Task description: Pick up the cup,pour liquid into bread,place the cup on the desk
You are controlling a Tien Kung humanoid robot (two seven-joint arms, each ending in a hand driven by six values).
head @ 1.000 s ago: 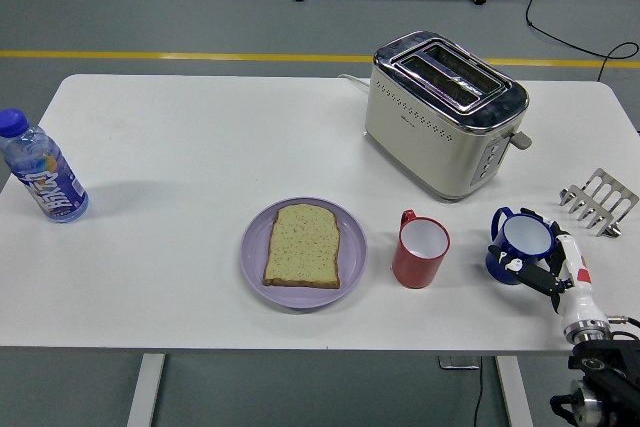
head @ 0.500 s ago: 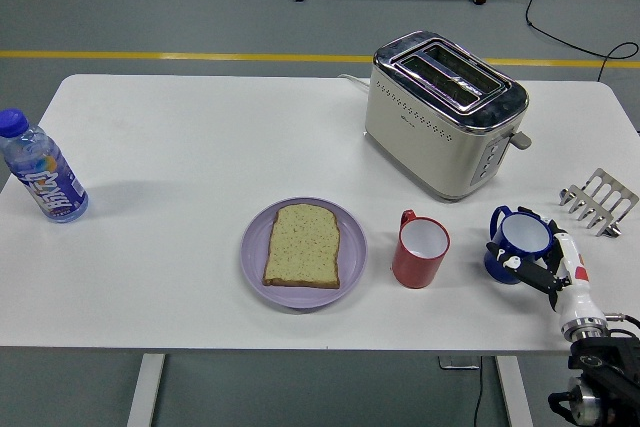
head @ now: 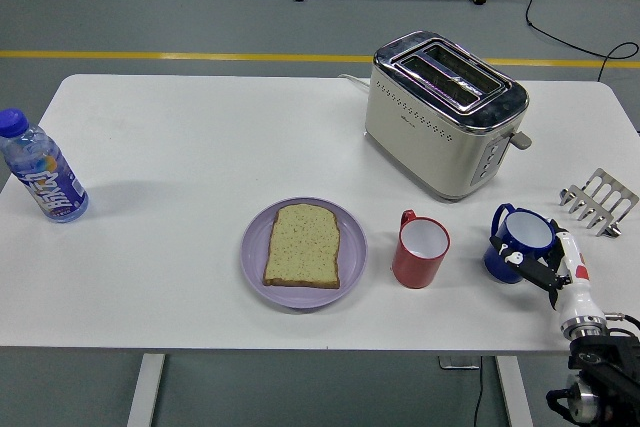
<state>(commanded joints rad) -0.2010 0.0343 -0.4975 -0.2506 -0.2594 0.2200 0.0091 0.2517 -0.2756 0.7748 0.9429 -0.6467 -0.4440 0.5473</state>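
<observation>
A blue cup (head: 503, 250) with a white inside stands at the right of the white table. My right hand (head: 527, 267) comes up from the lower right corner. Its black fingers (head: 541, 274) curl around the cup's near right side, and a white-tipped thumb rests on its front. A red cup (head: 420, 253), upright with a white inside, stands just left of the blue one. A slice of bread (head: 303, 244) lies flat on a purple plate (head: 254, 269) at the table's middle front. My left hand does not show.
A cream and chrome toaster (head: 445, 112) stands behind the cups. A small metal toast rack (head: 600, 202) sits by the right edge. A blue-capped water bottle (head: 42, 169) stands at the far left edge. The table's near edge (head: 300, 349) runs just below the plate.
The blue cup has stayed in place, together with my right hand, whose fingers have closed a little. Nothing else has moved.
</observation>
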